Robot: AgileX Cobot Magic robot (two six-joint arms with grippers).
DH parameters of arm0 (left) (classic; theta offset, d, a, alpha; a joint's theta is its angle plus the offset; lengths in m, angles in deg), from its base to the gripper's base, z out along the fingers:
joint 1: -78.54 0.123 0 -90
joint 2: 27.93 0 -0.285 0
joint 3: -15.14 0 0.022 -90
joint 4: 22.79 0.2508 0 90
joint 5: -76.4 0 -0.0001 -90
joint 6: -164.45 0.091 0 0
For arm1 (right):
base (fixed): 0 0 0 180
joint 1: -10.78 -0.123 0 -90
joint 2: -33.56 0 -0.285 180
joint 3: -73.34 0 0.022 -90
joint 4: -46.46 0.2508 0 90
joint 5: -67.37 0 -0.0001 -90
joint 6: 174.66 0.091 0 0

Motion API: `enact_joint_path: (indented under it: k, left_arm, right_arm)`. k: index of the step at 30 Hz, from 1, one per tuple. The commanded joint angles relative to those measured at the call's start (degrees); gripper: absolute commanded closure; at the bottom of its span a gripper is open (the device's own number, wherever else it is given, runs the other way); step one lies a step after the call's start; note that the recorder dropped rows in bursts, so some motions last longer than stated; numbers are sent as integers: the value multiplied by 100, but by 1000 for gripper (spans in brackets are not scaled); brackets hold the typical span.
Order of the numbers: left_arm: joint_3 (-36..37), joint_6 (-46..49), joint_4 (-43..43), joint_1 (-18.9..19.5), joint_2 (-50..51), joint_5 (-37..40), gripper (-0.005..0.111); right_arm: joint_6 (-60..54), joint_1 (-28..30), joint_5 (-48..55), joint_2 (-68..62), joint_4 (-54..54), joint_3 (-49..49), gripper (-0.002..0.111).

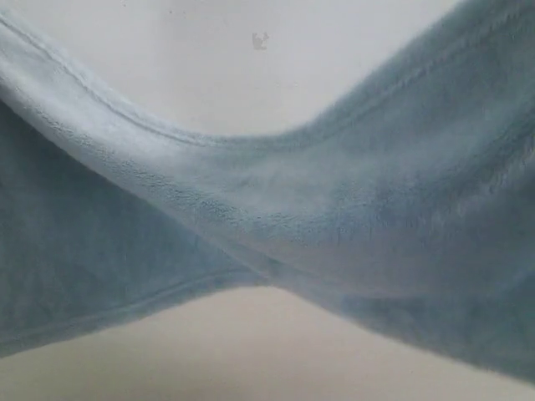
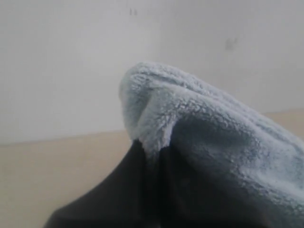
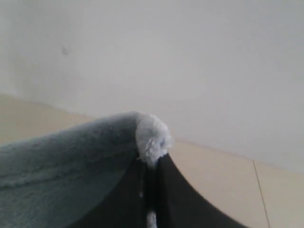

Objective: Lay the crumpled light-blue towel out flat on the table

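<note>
Towel [image 1: 334, 209] in L/R fingers [image 2: 118, 190] [image 3: 183, 204] (mid sag)

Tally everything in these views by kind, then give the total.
Pale-blue fluffy terry towel: 1
Black grippers: 2 (left gripper, right gripper, each pinching the towel)
Pale-beige wood-grain table: 1
Total: 4

plain off-white wall [image 2: 61, 71] behind everything in both wrist views, probably the same surface up top in the exterior view. small grey scuff [image 1: 260, 40] there, faint dark smudge [image 2: 231, 43] in left wrist view. light soft, even.
</note>
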Motion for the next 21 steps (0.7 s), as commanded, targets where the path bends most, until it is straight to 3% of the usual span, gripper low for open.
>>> enact_joint_path:
  k: [1,7,11,18,21]
  left_arm:
    - [-83,85,-18,-11,1591,-619,103]
    - [-788,181,25,-11,3347,-428,103]
    - [-1286,524,25,-11,4063,-259,103]
    - [-1933,725,25,-11,4633,-216,103]
    - [-2148,1043,25,-11,4769,101,96]
  right_arm:
    - [497,3,-169,-1923,-943,29,109]
    - [2337,210,-503,-4200,-3232,18,109]
    - [2666,795,-903,-5251,-3272,18,109]
    - [3845,1822,-2600,-6144,-3272,18,109]
    - [3834,2072,-3471,-6345,-3284,18,109]
